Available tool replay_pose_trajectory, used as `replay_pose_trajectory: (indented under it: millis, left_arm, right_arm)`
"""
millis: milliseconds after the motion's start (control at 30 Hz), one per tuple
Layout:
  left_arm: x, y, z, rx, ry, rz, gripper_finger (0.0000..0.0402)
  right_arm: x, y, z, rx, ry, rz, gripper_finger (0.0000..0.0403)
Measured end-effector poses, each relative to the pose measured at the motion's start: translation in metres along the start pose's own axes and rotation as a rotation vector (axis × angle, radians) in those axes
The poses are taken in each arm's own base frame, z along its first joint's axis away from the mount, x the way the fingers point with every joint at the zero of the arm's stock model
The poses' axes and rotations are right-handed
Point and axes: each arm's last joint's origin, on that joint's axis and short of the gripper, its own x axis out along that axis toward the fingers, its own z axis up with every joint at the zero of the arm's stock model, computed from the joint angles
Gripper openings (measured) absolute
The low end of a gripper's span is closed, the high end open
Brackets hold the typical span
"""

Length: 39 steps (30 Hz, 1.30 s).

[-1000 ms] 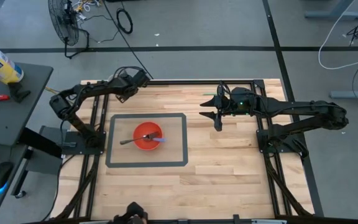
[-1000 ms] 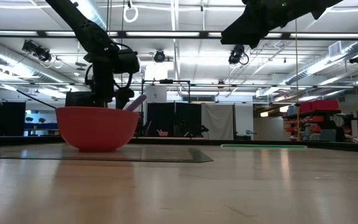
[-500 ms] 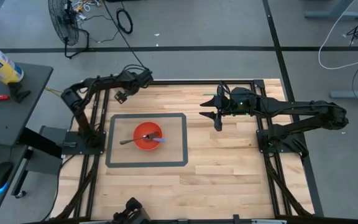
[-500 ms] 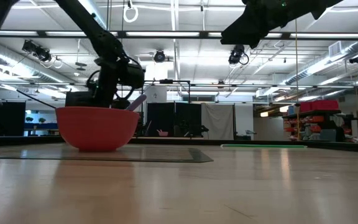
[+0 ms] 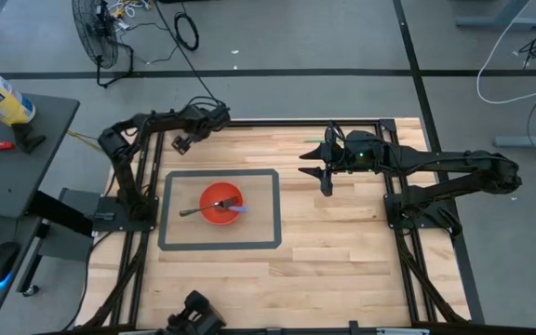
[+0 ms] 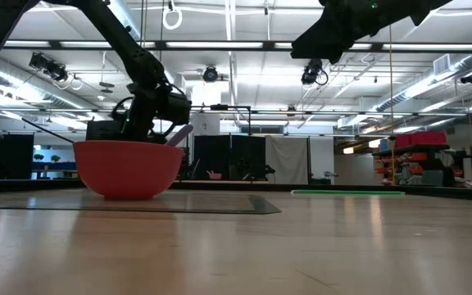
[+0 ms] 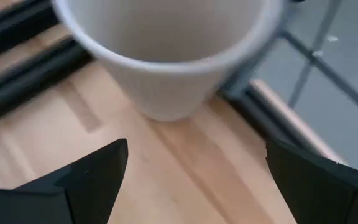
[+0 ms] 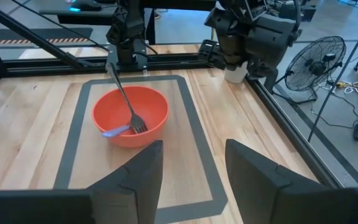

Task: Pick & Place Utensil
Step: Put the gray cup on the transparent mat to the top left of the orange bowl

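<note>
Fork point(image 5: 196, 208) and a blue utensil point(image 5: 239, 212): in red bowl point(image 5: 214, 217), centre of mat. Left gripper point(image 5: 214, 117): spread, empty, at white cup point(image 7: 166, 56), bowl's 12 o'clock. Right gripper point(image 5: 325, 175): spread, idle, 3 o'clock. Step: left gripper reaching for the white cup; next, take hold of it.

1. One red bowl point(image 5: 221, 204) — it sits inside the grey-bordered mat.
2. One grey-bordered mat point(image 5: 270, 210), left of the table's centre.
3. Two utensils in the bowl: one fork point(image 8: 124, 99) and one blue-tipped utensil point(image 8: 114, 131) whose kind I cannot tell.
4. One white cup point(image 7: 166, 46) at the table's far left corner.
5. Two robot arms — one left gripper point(image 5: 214, 117), one right gripper point(image 5: 324, 167).
6. One floor fan point(image 5: 97, 39), off the table, far left.
</note>
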Motion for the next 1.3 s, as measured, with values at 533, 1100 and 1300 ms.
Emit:
replay_pose_trajectory:
  millis: [533,1100,1300]
  left_arm:
    - [0.023,0.0,0.001,-0.036,0.0,0.081,0.0399]
    - [0.026,0.0,0.009,-0.011,-0.173,0.073,0.04]
    - [0.027,0.0,0.009,0.02,-0.187,0.077,0.04]
  right_arm:
    - [0.0,0.0,0.0,0.0,-0.001,0.0,0.0176]
    - [0.0,0.0,0.001,0.0,-0.009,-0.001,0.0176]
    - [0.0,0.0,0.001,0.0,-0.009,-0.001,0.0176]
